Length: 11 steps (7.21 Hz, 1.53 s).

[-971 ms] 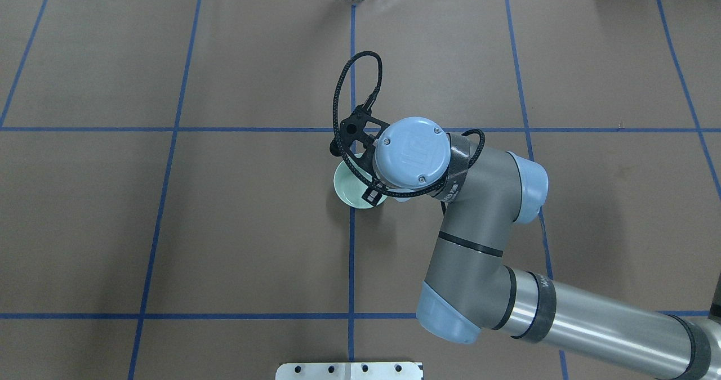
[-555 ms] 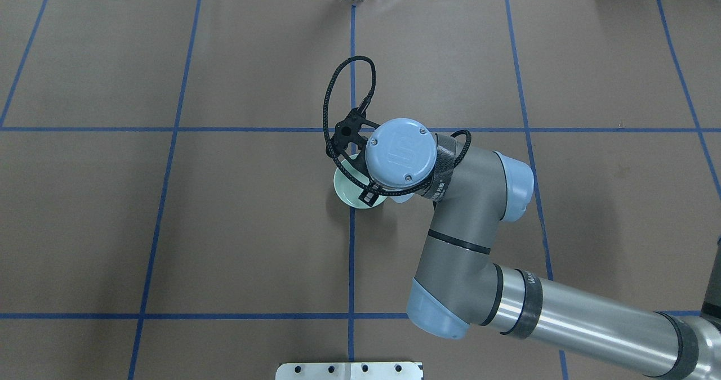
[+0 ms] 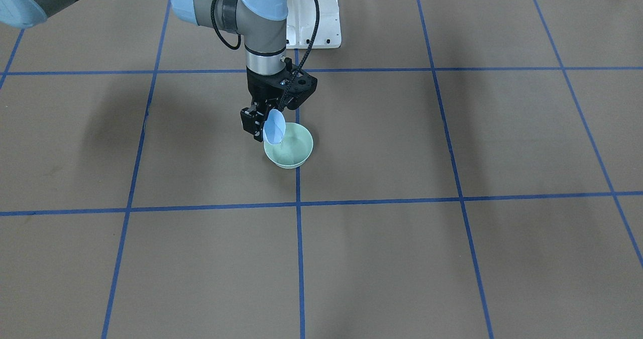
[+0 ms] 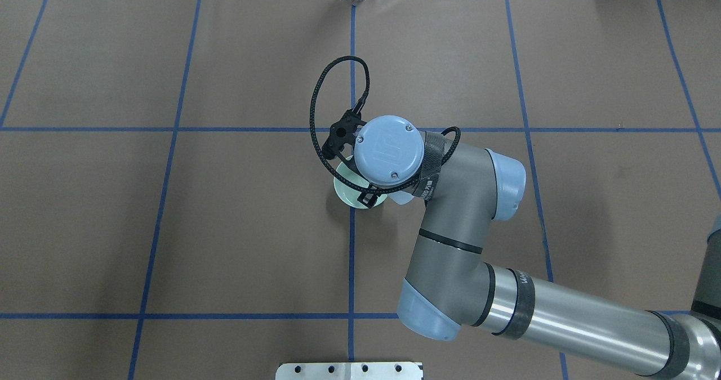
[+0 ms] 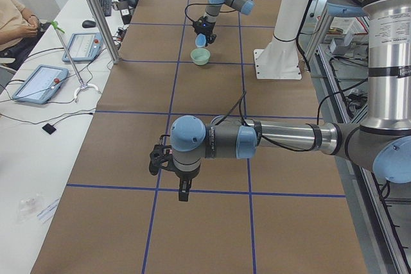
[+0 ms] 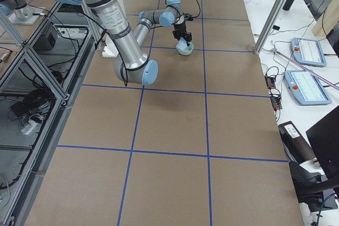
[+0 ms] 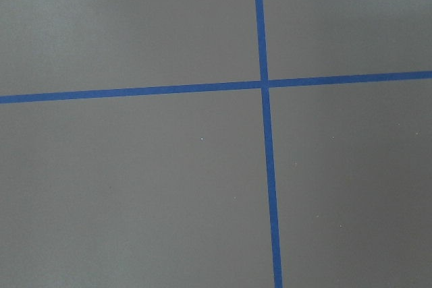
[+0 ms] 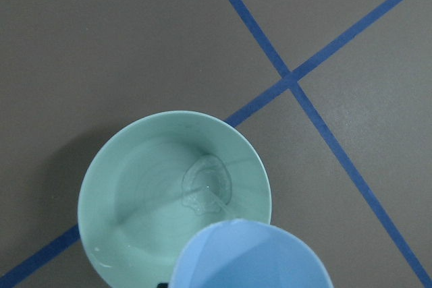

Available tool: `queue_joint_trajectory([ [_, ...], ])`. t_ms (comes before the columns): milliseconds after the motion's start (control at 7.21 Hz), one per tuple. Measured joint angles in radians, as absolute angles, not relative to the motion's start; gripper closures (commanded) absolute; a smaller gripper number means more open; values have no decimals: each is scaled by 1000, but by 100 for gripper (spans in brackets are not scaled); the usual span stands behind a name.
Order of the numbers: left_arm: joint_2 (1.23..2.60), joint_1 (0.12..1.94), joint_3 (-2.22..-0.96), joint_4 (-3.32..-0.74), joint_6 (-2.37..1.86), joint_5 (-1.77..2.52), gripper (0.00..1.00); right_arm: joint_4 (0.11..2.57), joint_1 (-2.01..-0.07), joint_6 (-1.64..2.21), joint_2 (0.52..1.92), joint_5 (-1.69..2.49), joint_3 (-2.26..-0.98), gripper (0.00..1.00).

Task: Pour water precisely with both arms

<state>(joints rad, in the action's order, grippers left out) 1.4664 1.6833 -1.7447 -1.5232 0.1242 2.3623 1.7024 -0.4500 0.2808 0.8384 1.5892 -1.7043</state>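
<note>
My right gripper (image 3: 263, 128) is shut on a light blue cup (image 3: 275, 127), tipped mouth-down over a mint green bowl (image 3: 290, 162) on the brown table. In the right wrist view the cup (image 8: 250, 254) fills the bottom edge. A thin stream of water (image 8: 206, 190) falls from it into a small puddle in the bowl (image 8: 128, 187). From overhead the wrist hides most of the cup; part of the bowl (image 4: 343, 191) shows. My left gripper (image 5: 183, 192) hangs over bare table far from the bowl. I cannot tell if it is open or shut.
Blue tape lines (image 7: 264, 84) divide the brown table cover. The white pedestal plate (image 4: 349, 370) sits at the robot's edge. A person (image 5: 16, 20) sits at a side bench with control tablets (image 5: 38, 83), and aluminium posts (image 5: 96, 14) stand along that edge.
The right arm's wrist and elbow have swung left in the overhead view, over more of the bowl. The cable loop has shifted left with them.
</note>
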Motion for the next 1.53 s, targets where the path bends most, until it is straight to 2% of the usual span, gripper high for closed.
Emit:
queue_joint_trajectory([
  [1109, 1466, 1684, -1744, -1523, 124, 2363, 0, 1767, -429, 207, 825, 1578, -1701, 100],
  [1526, 1466, 1684, -1739, -1524, 124, 2364, 0, 1641, -440, 241, 846, 1578, -1704, 100],
])
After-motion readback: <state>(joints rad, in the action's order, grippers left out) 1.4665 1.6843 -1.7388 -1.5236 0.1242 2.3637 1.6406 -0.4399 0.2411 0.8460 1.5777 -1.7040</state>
